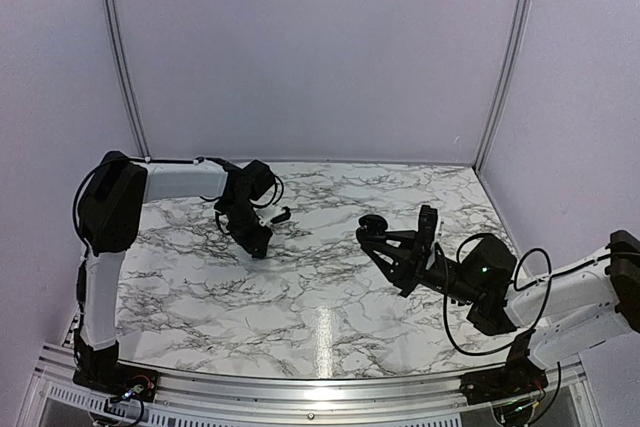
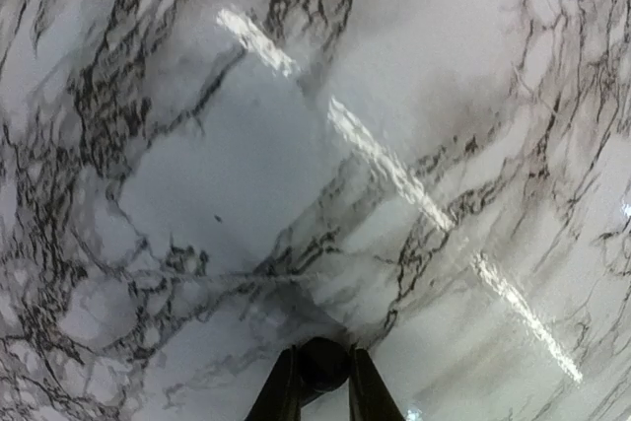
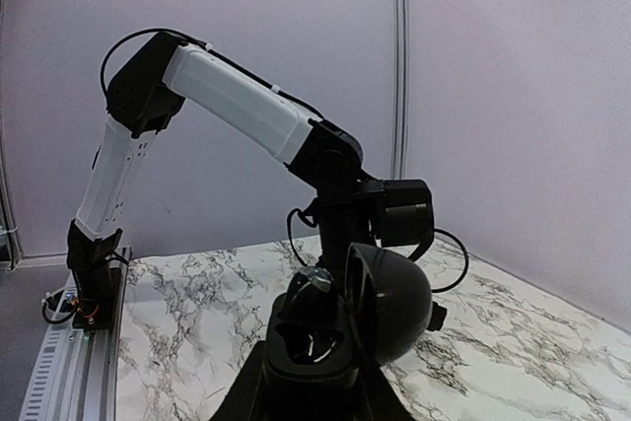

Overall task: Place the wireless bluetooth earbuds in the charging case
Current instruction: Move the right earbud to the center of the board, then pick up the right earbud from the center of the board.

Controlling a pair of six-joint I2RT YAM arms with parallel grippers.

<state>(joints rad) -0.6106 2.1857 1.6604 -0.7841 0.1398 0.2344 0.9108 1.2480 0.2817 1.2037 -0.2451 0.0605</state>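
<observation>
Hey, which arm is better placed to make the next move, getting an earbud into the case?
Left, I'd say. The left gripper pinches a black earbud, while the right gripper holds the open black case raised off the table and can just wait.

Centre-left, a round black earbud (image 2: 323,362) is held in the left gripper (image 1: 262,247); centre-right, an open black plastic case (image 1: 374,225) in the right gripper (image 1: 380,238).
</observation>
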